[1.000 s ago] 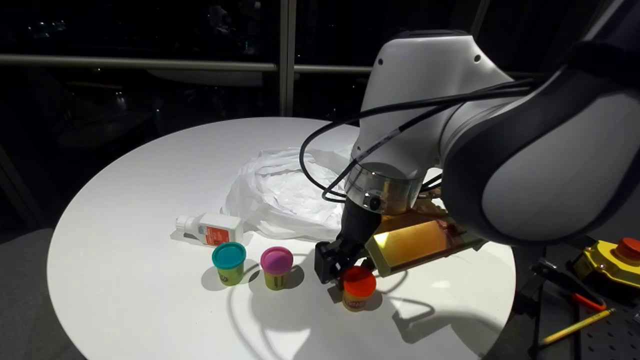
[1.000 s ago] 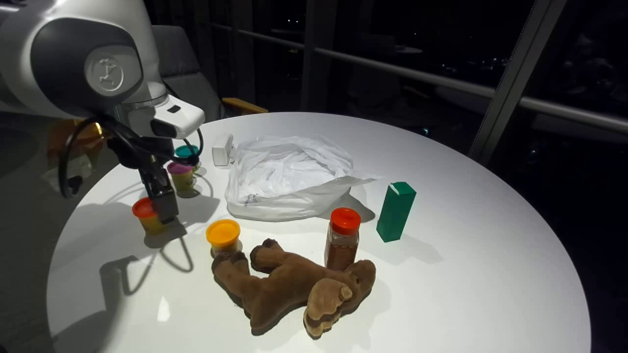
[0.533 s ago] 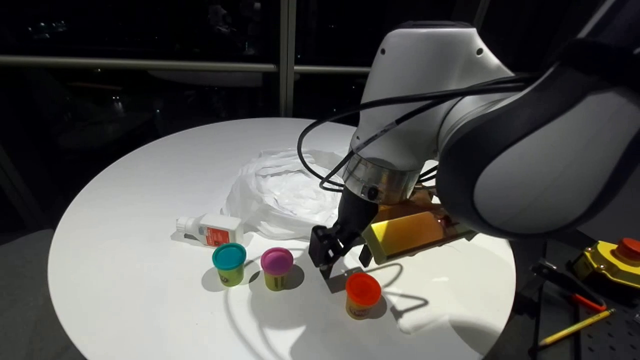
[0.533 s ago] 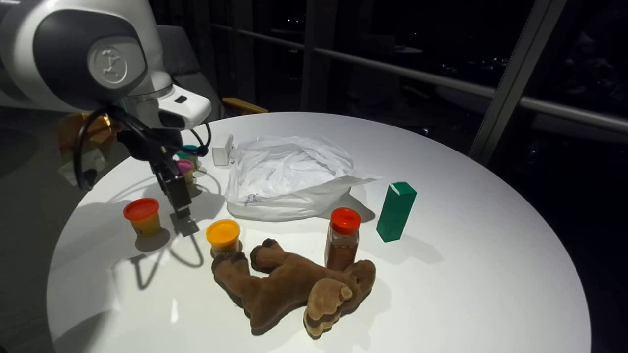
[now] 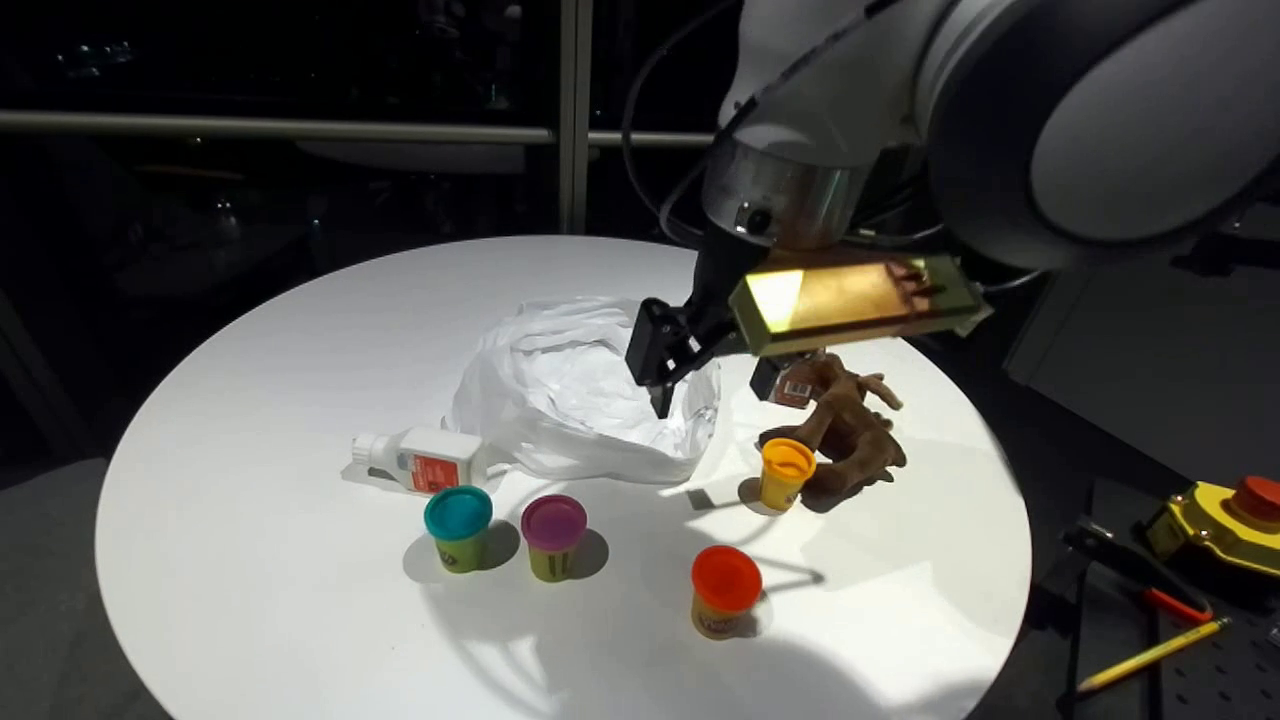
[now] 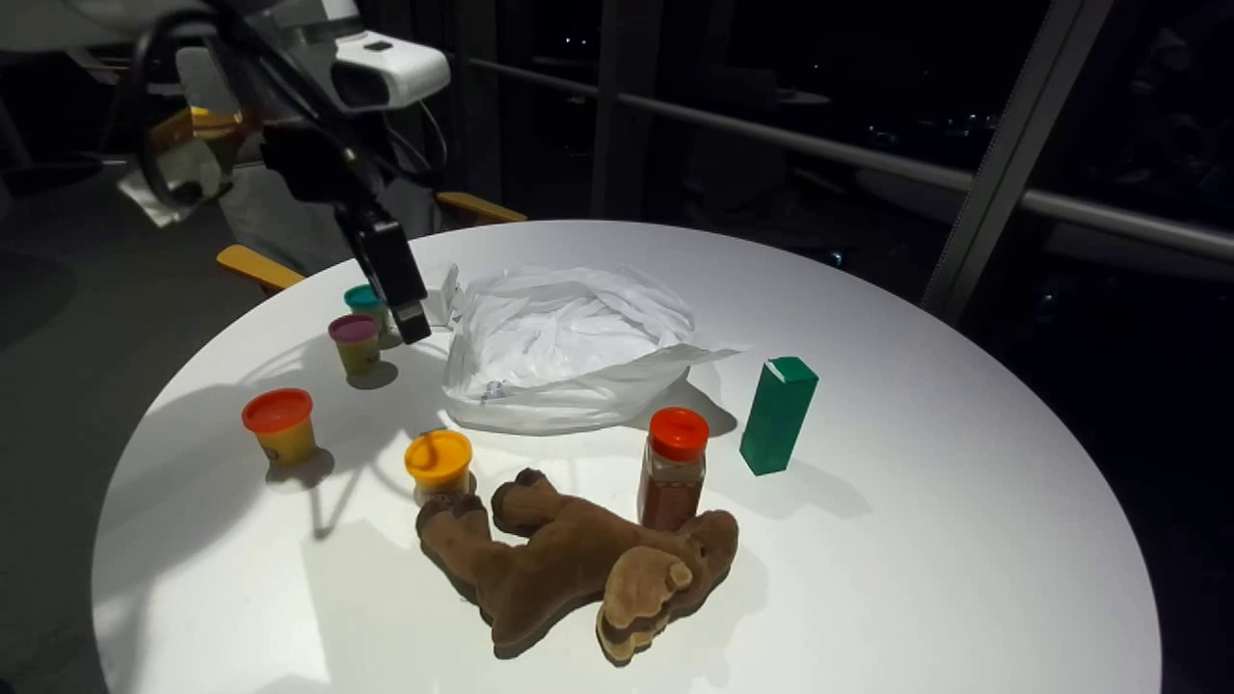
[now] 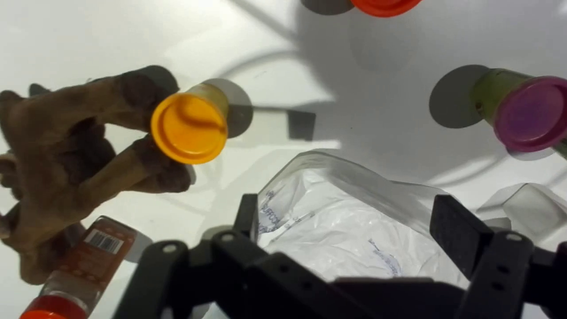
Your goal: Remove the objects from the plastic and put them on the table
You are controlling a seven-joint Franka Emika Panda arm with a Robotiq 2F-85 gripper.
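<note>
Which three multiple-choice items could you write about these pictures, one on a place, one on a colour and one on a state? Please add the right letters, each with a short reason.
1. Where on the table is the plush animal, compared with the plastic bag?
A. Inside it
B. Underneath it
C. Apart from it

2. What colour is the cap of the brown bottle?
A. Blue
B. Red
C. Green

3. How does the gripper stand?
A. Open
B. Shut and empty
C. Shut on the brown bottle

Right letters:
1 C: in both exterior views, some of the table shows between the two.
2 B: the cap looks red in an exterior view and in the wrist view.
3 A: in the wrist view its fingers are well apart, with nothing gripped.
</note>
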